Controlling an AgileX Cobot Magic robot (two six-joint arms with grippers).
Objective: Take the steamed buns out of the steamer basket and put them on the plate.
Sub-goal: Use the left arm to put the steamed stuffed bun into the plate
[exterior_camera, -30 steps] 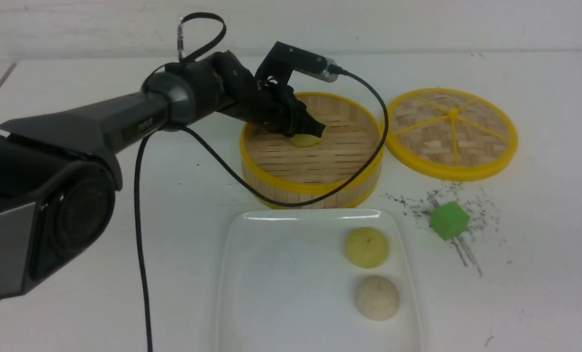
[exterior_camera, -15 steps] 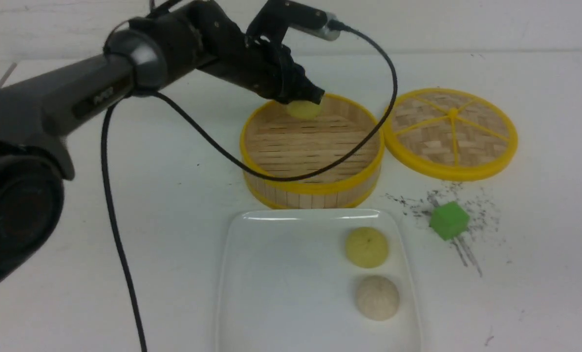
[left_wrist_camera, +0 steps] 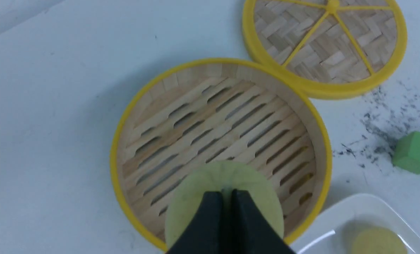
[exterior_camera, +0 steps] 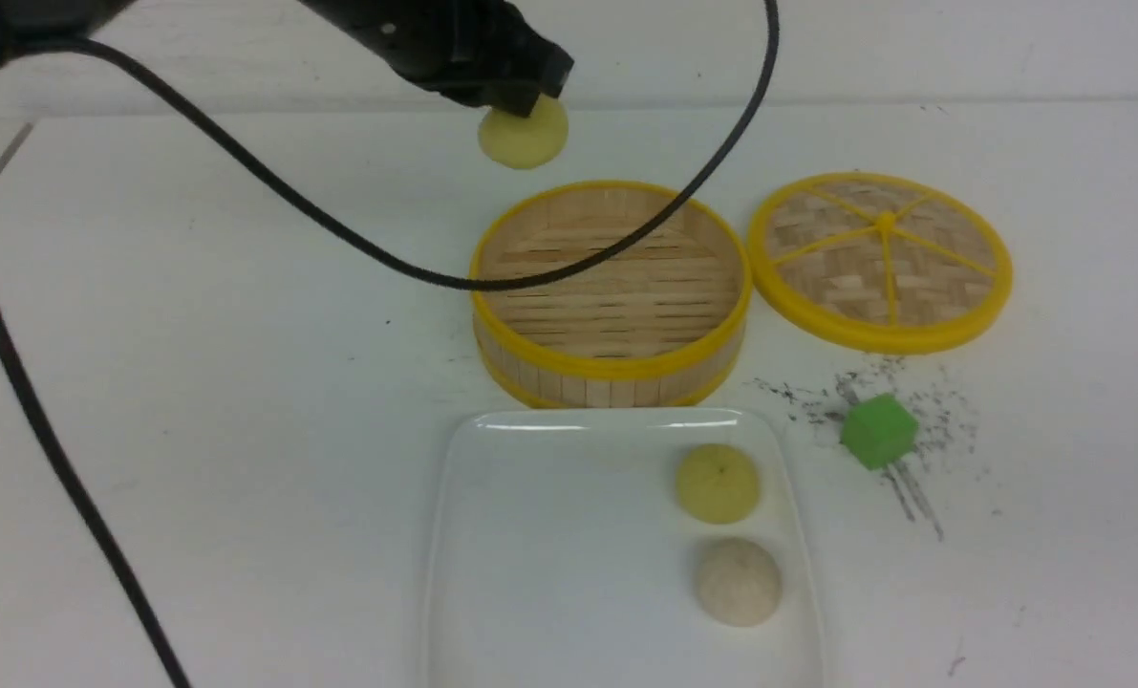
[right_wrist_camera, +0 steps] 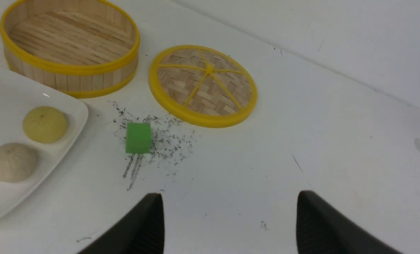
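My left gripper is shut on the top of a pale yellow-green steamed bun, held high above the steamer basket. In the left wrist view the same bun hangs under the closed fingers over the basket's slatted floor, which holds nothing. On the white plate lie a yellow-green bun and an off-white bun. My right gripper stands open over bare table, out of the front view.
The flat woven lid lies right of the basket. A green cube sits on dark smudges right of the plate. The left arm's black cable droops across the basket.
The left gripper has lifted the yellow-green bun off the basket floor, up and toward the camera. The basket now holds nothing. The plate's buns have not moved.
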